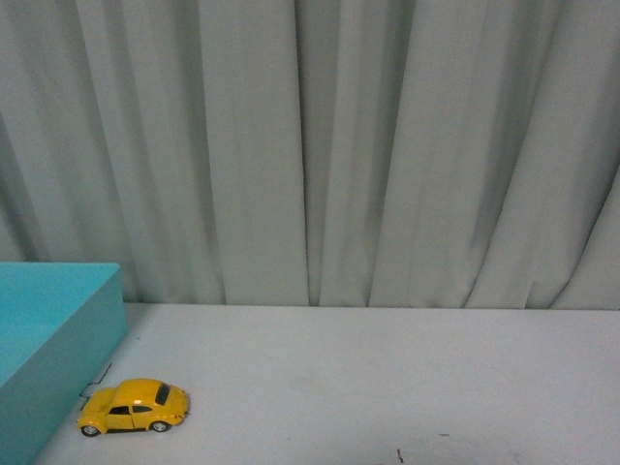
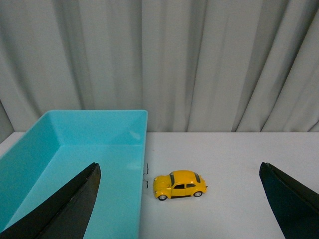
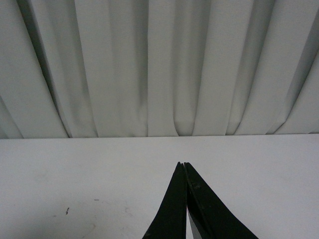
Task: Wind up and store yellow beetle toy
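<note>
The yellow beetle toy stands on its four wheels on the table, side-on to me, just beside the outer wall of the turquoise box but not touching it. From the front view it sits low on the left, with the box further left.

The left tool hangs above and behind the car with its jaws spread wide, holding nothing; the car lies roughly between the two fingers in the wrist view. The right tool has its fingers pressed together, empty, over bare table well away from the toy.

As I read it, the step in hand is the first reach, and the left arm is the one for it. I would bring it down centred on the roof and close across the doors, not nose to tail, so the wheels stay free to roll for the winding. The glossy rounded body looks likely to slip, so I would grip low on the body and squeeze gently. I would also keep the box-side finger clear of the box wall on the way down.

Count: one toy car, one box, two tools, one curtain behind.
</note>
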Motion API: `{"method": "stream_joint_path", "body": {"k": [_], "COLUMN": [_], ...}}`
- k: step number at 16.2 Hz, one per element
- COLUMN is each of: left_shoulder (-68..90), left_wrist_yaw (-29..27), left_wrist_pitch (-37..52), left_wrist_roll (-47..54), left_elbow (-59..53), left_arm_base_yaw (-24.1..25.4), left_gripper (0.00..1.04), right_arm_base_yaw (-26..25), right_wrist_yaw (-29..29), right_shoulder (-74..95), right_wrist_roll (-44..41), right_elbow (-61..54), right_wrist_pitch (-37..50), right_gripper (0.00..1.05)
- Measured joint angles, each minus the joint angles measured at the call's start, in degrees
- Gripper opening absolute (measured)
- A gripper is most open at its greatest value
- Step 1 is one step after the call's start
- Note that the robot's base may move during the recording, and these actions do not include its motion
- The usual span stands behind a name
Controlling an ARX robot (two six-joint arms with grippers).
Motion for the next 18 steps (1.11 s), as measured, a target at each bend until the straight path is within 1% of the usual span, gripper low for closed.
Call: {"method": "stream_joint_path", "body": {"k": [1, 2, 3, 7, 9, 10, 12, 14, 15, 16, 17, 18], "left_shoulder": [0.0, 0.0, 0.0, 0.0, 0.0, 0.0, 0.0, 0.0, 0.2, 7.6, 14.5, 18.1], "left_wrist_yaw": [0.0, 0.0, 0.0, 0.0, 0.0, 0.0, 0.0, 0.0, -0.5, -10.6, -14.9, -16.7], "left_wrist_pitch": [0.0, 0.0, 0.0, 0.0, 0.0, 0.0, 0.0, 0.0, -0.9, -15.3, -21.2, -22.1], "left_wrist_roll": [0.0, 0.0, 0.0, 0.0, 0.0, 0.0, 0.0, 0.0, -0.4, -6.8, -11.7, -15.3], "left_elbow": [0.0, 0.0, 0.0, 0.0, 0.0, 0.0, 0.0, 0.0, 0.1, 6.2, 10.9, 15.5], "left_arm_base_yaw": [0.0, 0.0, 0.0, 0.0, 0.0, 0.0, 0.0, 0.0, -0.2, -3.6, -3.3, 0.2], "left_gripper": [0.98, 0.98, 0.98, 0.98, 0.98, 0.98, 0.98, 0.98, 0.98, 0.98, 0.98, 0.98], "right_arm_base_yaw": [0.0, -0.2, -0.2, -0.2, -0.2, -0.2, -0.2, -0.2, -0.2, -0.2, -0.2, -0.2], "right_wrist_yaw": [0.0, -0.1, 0.0, 0.0, 0.0, 0.0, 0.0, 0.0, 0.0, 0.0, -0.1, 0.1], "right_shoulder": [-2.0, -6.6, -9.7, -9.8, -9.8, -9.8, -9.8, -9.8, -9.8, -9.8, -9.8, -9.8], "right_wrist_roll": [0.0, 0.0, 0.0, 0.0, 0.0, 0.0, 0.0, 0.0, 0.0, 0.0, 0.0, 0.0], "right_elbow": [0.1, 0.0, 0.0, 0.0, 0.0, 0.0, 0.0, 0.0, 0.0, 0.0, 0.0, 0.0], "right_wrist_pitch": [-3.0, -9.7, -9.9, -10.2, -10.2, -10.2, -10.2, -10.2, -10.2, -10.2, -10.1, -10.2], "right_gripper": [0.02, 0.02, 0.02, 0.03, 0.24, 0.39, 0.61, 0.88, 0.98, 0.98, 0.98, 0.98]}}
